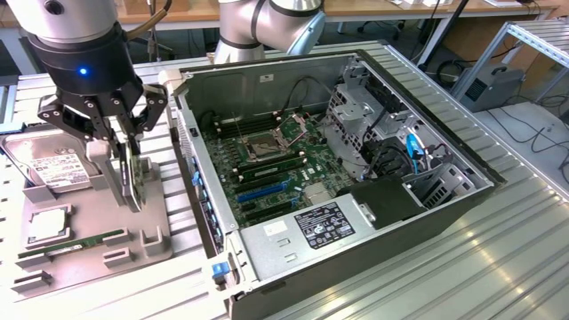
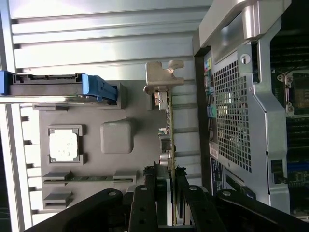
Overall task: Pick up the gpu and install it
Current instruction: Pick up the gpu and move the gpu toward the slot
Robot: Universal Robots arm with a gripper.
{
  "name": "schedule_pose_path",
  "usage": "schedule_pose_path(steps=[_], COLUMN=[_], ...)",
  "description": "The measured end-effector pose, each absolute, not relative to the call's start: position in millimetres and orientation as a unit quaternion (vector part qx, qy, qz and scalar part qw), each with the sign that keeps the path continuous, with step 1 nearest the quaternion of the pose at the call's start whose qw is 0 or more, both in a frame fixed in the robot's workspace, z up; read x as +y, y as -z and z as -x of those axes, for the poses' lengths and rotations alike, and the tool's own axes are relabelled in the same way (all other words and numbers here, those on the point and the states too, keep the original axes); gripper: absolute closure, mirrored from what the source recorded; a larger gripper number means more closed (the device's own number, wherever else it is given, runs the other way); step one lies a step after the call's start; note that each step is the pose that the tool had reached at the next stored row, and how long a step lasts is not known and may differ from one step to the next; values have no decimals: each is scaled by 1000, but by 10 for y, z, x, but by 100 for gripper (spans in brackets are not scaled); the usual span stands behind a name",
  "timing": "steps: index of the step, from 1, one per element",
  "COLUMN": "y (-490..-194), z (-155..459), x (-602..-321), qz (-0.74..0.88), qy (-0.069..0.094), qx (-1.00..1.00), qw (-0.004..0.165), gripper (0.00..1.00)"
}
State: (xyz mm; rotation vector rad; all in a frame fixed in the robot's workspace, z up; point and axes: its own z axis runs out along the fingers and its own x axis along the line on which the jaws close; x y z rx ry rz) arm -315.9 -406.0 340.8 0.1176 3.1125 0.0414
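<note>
Pincer (image 1: 124, 143) (image 2: 166, 174) pinches the gpu (image 1: 133, 175) (image 2: 170, 140) by both flat faces, fingers snug against the card. The gpu is held upright on edge over the grey holder tray (image 1: 89, 213) on the worktop (image 1: 498, 267), silver bracket (image 2: 163, 77) at its far end. It is just beside the open computer case (image 1: 356, 167), between the case and the hard drive (image 1: 49, 163). Its lower edge is clear of the tray.

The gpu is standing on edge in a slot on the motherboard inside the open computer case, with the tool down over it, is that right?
Not quite. The gpu is held on edge over the grey holder tray outside the open computer case, not in a slot on the motherboard. The tool is down over it, as you said. The exterior view shows this.
</note>
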Motion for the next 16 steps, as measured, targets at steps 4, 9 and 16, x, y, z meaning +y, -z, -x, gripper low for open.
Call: schedule_pose_path(steps=[4, 9, 16], y=[-3425, -3456, -3491], z=[3159, 3159, 3159], x=[-4060, -4060, -4060], qz=[-38, -38, -38], qy=[-13, -13, -13], qx=[999, 999, 999], qw=[13, 13, 13], gripper=[73, 73, 73])
